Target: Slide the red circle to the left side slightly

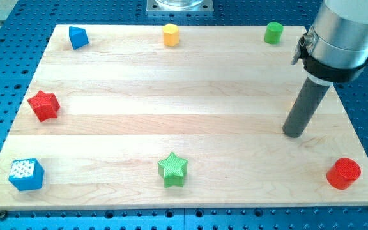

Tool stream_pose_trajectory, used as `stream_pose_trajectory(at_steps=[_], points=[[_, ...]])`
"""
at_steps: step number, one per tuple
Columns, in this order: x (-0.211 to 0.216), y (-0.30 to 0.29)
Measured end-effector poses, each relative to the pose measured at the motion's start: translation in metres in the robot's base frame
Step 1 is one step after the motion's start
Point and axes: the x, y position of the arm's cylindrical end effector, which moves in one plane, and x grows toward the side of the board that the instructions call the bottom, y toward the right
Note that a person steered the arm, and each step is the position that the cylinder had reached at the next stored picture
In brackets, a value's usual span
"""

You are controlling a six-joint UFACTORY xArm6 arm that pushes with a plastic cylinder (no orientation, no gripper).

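Note:
The red circle (344, 173), a short red cylinder, sits near the board's bottom right corner. My tip (293, 133) rests on the board up and to the left of it, with a clear gap between them. The dark rod rises from the tip to the grey arm at the view's top right.
A green star (172, 169) lies at bottom centre, a blue cube (26, 174) at bottom left, a red star (44, 105) at the left edge. A blue block (78, 37), a yellow block (170, 34) and a green cylinder (273, 32) line the wooden board's (184, 96) top edge.

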Motion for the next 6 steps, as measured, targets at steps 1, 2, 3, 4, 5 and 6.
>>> stream_pose_trajectory(at_steps=[1,2,3,4,5,6], points=[[0.004,0.03],[0.017,0.097],[0.069,0.148],[0.117,0.139],[0.098,0.095],[0.056,0.042]])
